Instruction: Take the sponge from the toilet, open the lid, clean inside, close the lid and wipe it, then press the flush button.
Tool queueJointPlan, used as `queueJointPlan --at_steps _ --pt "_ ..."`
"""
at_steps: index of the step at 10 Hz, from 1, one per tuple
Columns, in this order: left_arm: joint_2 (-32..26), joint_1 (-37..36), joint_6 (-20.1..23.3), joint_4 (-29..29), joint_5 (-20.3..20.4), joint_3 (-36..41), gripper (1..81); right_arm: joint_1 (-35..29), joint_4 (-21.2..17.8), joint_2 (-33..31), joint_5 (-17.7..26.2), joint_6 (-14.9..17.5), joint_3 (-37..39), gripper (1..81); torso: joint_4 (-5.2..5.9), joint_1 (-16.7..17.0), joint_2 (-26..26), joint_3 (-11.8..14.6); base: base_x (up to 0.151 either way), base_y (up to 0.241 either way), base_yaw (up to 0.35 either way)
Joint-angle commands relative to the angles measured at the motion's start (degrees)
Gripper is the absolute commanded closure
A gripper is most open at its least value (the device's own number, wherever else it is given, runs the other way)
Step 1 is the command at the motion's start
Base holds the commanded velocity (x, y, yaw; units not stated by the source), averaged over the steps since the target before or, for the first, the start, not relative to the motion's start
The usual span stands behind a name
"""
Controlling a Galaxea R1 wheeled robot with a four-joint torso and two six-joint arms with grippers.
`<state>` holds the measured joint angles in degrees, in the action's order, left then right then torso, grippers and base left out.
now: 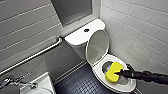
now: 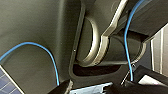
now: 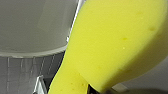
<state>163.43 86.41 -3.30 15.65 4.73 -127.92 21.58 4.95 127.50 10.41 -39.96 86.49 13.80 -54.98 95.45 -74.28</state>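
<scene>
The step in hand is judged to be cleaning inside: the lid [image 1: 97, 46] already stands raised against the tank of the toilet [image 1: 80, 37], and the sponge [image 1: 113, 72] sits over the bowl opening at the near right of the scene. The right pincer [image 1: 121, 73] is clamped on the sponge at its right side, with the dark arm reaching in from the right. Whether the foam is touching the ceramic or hanging just above it cannot be told. The next move likely calls for pressing the sponge against the inner wall of the bowl and sweeping it round below the rim [image 1: 125, 86]. The grip must stay firm, since soft foam can twist or slip under side load. The arm must also keep clear of the raised lid just to the far left. Closing and wiping the lid, and pressing the flush button [image 1: 86, 30], are not yet done. The head view gives the layout: the button in the middle of the tank top, a metal grab bar [image 1: 37, 53] on the left wall, and dark floor tiles [image 1: 80, 83]. The right wrist view gives the sponge [image 3: 112, 45] close up, its pitted yellow surface in front of a curved white part of the toilet [image 3: 32, 25]. The left wrist view gives dark robot housing and a blue cable [image 2: 53, 62].
</scene>
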Motion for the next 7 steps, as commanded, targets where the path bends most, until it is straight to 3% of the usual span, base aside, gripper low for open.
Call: queueJointPlan --at_steps 1,7 --pt "-1.3 2.1 -0.3 0.1 -4.4 0.8 1.0 -9.7 0.3 13.6 5.3 -0.1 16.9 81.1 0.00 0.0 0.0 0.0 0.000 0.000 0.000" --pt "-2.1 3.0 -0.4 0.0 -4.5 0.8 1.0 -9.9 2.1 31.4 -1.1 0.3 38.7 81.1 0.00 0.0 0.0 0.0 0.000 0.000 0.000"
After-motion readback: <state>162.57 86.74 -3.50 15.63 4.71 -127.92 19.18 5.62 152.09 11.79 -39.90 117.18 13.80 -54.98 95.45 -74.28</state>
